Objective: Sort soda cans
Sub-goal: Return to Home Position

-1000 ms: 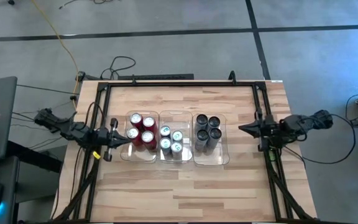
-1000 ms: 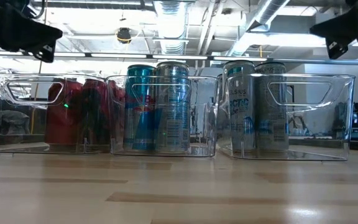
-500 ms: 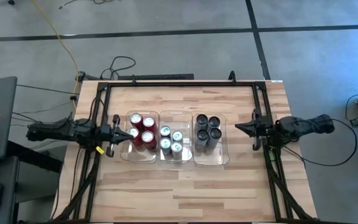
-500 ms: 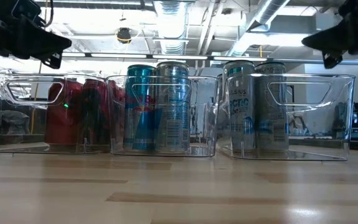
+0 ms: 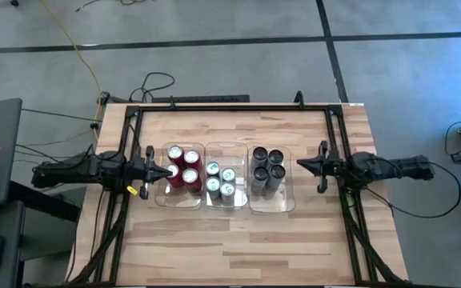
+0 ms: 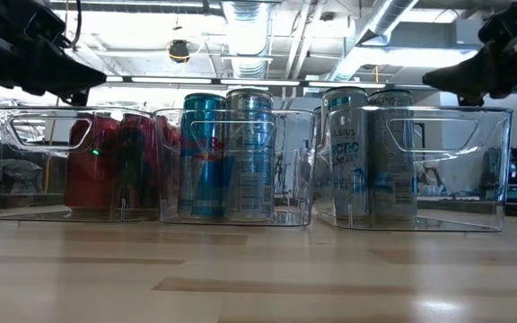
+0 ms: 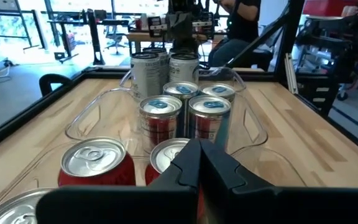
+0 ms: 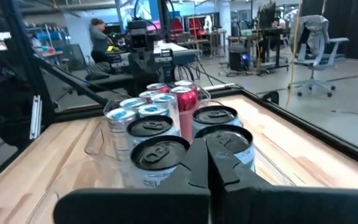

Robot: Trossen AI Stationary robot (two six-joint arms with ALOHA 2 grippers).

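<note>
Twelve soda cans (image 6: 248, 152) stand sorted in three clear bins (image 5: 229, 150) side by side mid-counter (image 5: 230, 240): four red cans (image 5: 182, 166) left, four silver-white blue-marked cans (image 5: 220, 179) middle, four dark grey cans (image 5: 267, 170) right. The left hand (image 5: 163, 170) and right hand (image 5: 300, 164) hover at the row's ends, fingers pinched together, empty.

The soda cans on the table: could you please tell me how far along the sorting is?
Sorting looks done: red cans, silver-blue cans and dark grey cans each fill one of the three clear bins, side by side. Nothing is in hand: the left hand and right hand are shut and empty, flanking the row. What is left is probably only parking the arms.
</note>
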